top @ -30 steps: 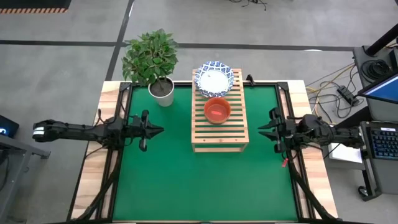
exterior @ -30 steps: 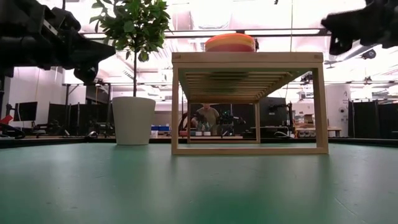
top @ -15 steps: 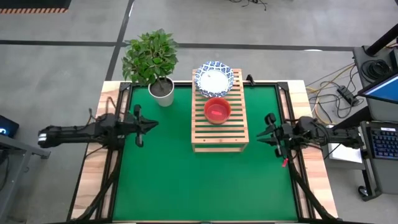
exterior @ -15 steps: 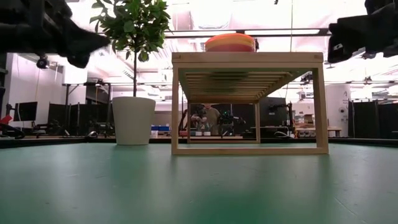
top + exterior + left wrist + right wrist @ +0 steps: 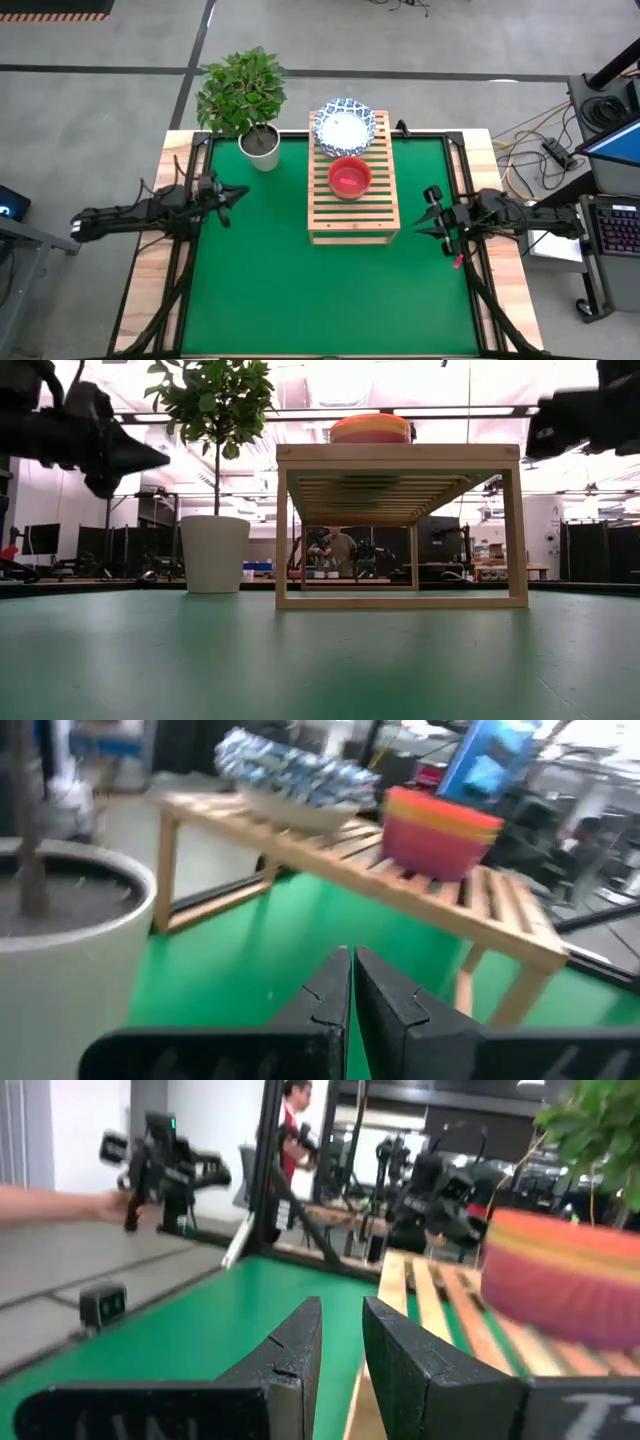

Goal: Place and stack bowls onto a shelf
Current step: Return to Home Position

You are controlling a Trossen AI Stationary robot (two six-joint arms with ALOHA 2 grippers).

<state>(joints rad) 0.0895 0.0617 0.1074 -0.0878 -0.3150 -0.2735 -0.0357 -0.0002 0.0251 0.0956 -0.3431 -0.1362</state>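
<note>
So, high view, shelf: the wooden shelf stands on the green mat. Every bowl I can spot is on it. The blue-rimmed bowls sit at the shelf end nearest the plant pot, the red bowl stack is just beside them toward the shelf's middle, and the other end is bare slats.
High view, arms: the left gripper is well off the shelf's left side and the right gripper is off its right side. Neither is touching anything.
Low view, heights: both grippers hang at roughly shelf-top level, out past the shelf legs. Only the red bowl stack pokes up over the shelf.
Left wrist view, tool: the left gripper has its fingers pressed together down to a hairline, holding nothing. Both bowl piles are on the shelf ahead of it.
Right wrist view, tool: the right gripper has its fingers a narrow slot apart and is empty, with the shelf ahead.
Step in hand: my read is the stacking's done and the arms are just parking at home.
Doing it well: I'd draw each arm straight away from the shelf and stay up at that height. Don't swing toward the shelf legs, and on the left side don't swing toward the plant pot either.
</note>
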